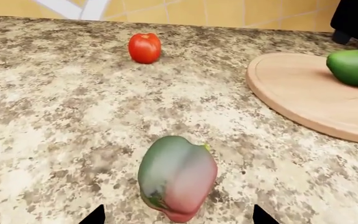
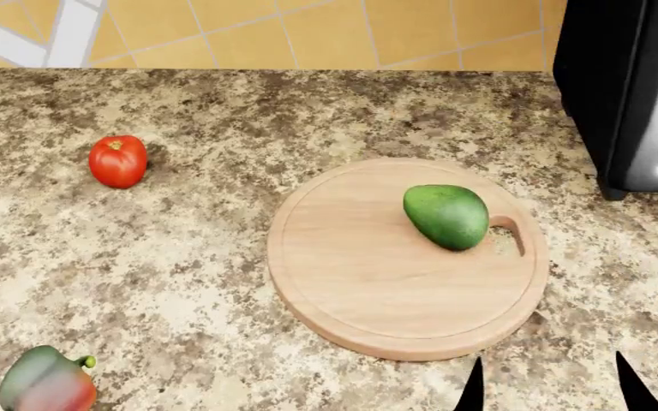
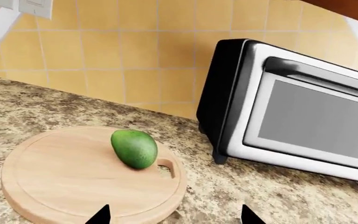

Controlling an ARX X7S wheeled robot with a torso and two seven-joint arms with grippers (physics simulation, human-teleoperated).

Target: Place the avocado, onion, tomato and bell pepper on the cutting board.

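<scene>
The green avocado [image 2: 447,216] lies on the round wooden cutting board [image 2: 363,282], beside its handle hole. The red tomato [image 2: 117,160] sits on the counter, far left of the board. The mottled bell pepper [image 2: 45,381] lies at the near left. In the left wrist view my left gripper [image 1: 179,217] is open, its tips flanking the near end of the pepper [image 1: 177,177] without touching it. The tomato [image 1: 145,47], board [image 1: 303,98] and avocado [image 1: 353,67] lie beyond. My right gripper [image 2: 548,390] is open and empty at the board's near right edge. The onion is out of view.
A black and steel toaster oven [image 2: 637,94] stands at the right, close behind the board; it also shows in the right wrist view [image 3: 303,116]. A yellow tiled wall [image 2: 306,34] backs the speckled granite counter [image 2: 192,257].
</scene>
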